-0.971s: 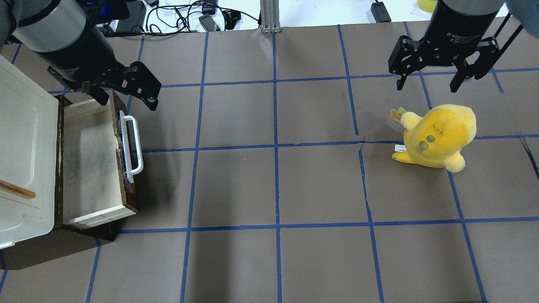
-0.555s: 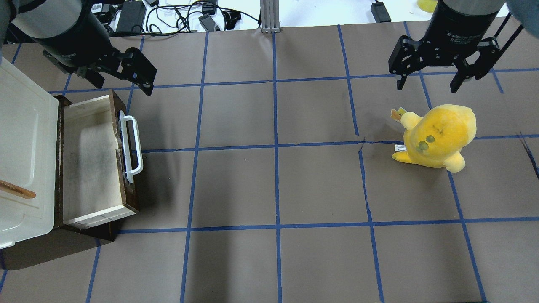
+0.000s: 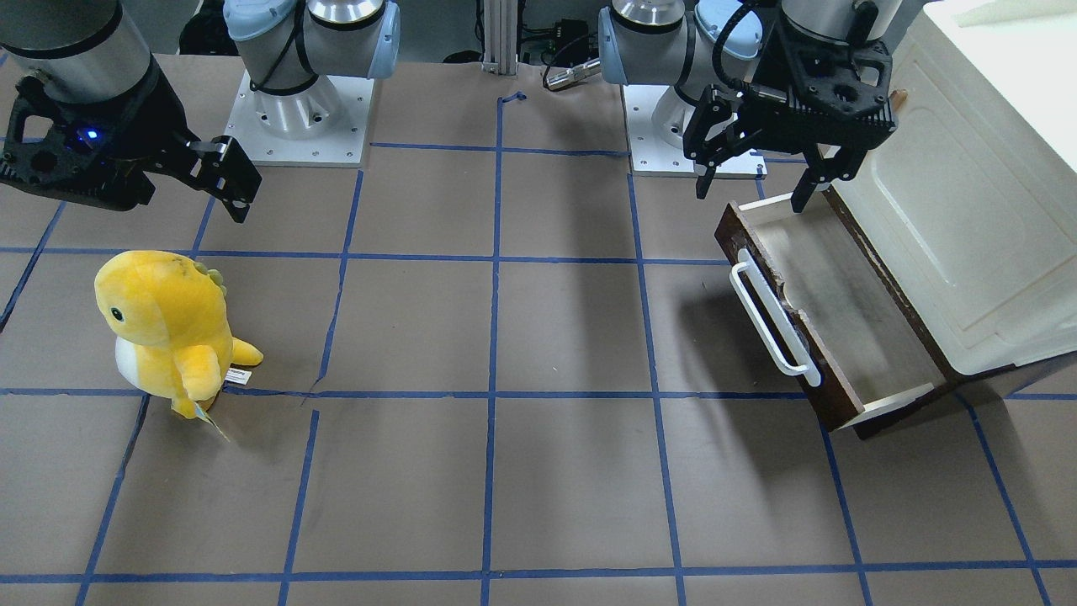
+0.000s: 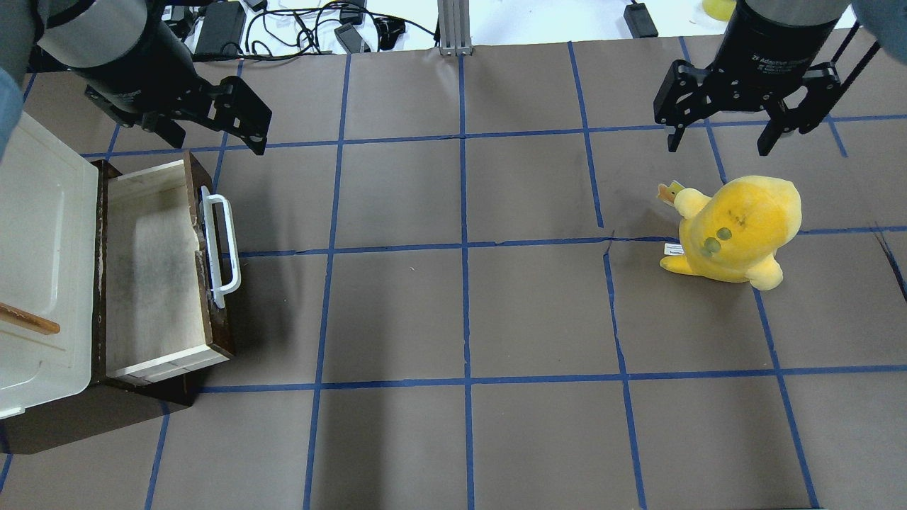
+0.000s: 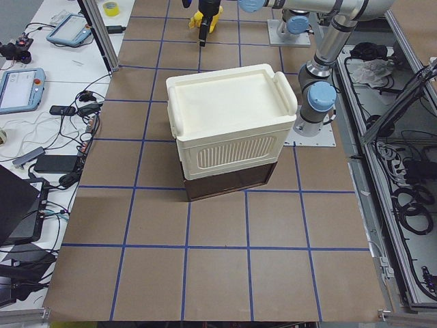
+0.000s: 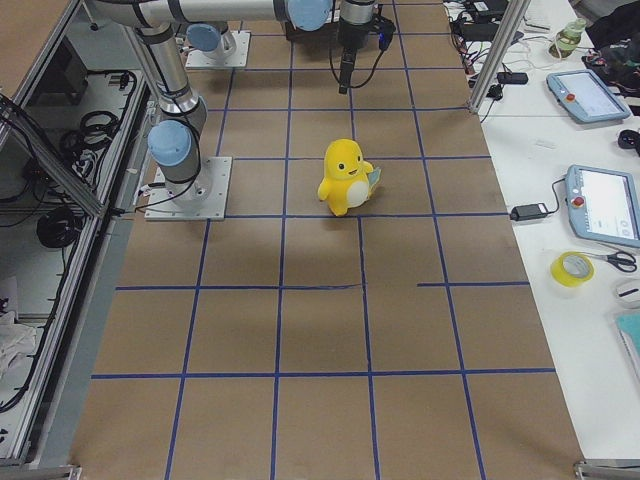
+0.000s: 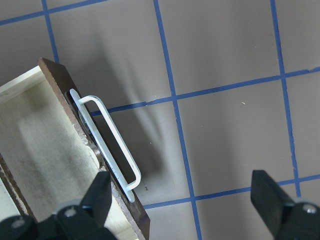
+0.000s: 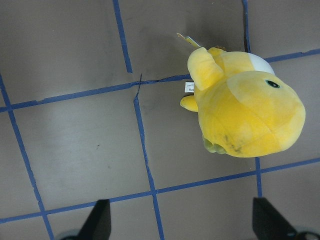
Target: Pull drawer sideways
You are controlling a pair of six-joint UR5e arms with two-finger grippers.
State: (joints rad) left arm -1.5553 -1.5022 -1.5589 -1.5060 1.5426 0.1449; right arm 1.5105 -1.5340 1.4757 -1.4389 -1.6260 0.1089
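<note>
The drawer (image 4: pixel 152 273) has a dark brown front, a white bar handle (image 4: pixel 220 244) and a pale interior. It stands pulled out from under a cream cabinet (image 4: pixel 42 234) at the table's left. It also shows in the front-facing view (image 3: pixel 850 316) and the left wrist view (image 7: pixel 45 150). My left gripper (image 4: pixel 209 138) is open and empty. It hovers just beyond the drawer's far end and touches nothing. It also shows in the front-facing view (image 3: pixel 749 195). My right gripper (image 4: pixel 717 145) is open and empty, above the table at the far right.
A yellow plush toy (image 4: pixel 737 230) stands on the table just near of my right gripper. It also shows in the right wrist view (image 8: pixel 245 115). Cables and adapters (image 4: pixel 305 28) lie beyond the table's far edge. A small wooden handle (image 4: pixel 28 320) sticks out of the cabinet.
My left gripper has moved off the drawer's far corner toward the table's far edge, still open. The drawer, the right gripper and the plush toy have not moved.
</note>
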